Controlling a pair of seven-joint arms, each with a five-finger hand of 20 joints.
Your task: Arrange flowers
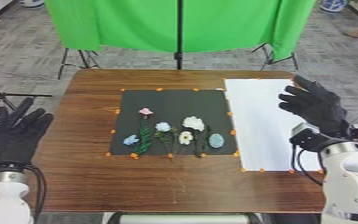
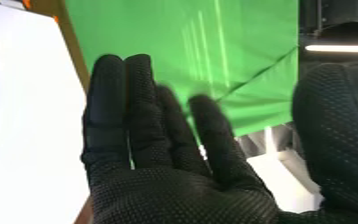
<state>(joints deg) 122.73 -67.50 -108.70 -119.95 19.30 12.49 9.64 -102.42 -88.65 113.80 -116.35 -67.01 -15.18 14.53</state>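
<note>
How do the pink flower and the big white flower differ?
The pink flower has a smaller bloom than the big white flower. The pink flower's bloom also sits farther from the robot than the big white flower's. Both lie on the dark mat.

Grn cloth (bit creased) hangs w/ blk stand beyond brn tbl, gry flr.

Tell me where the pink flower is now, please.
In the head view, the pink flower lies on the left side of the black mat, its bloom beyond the leftmost blue flower.
</note>
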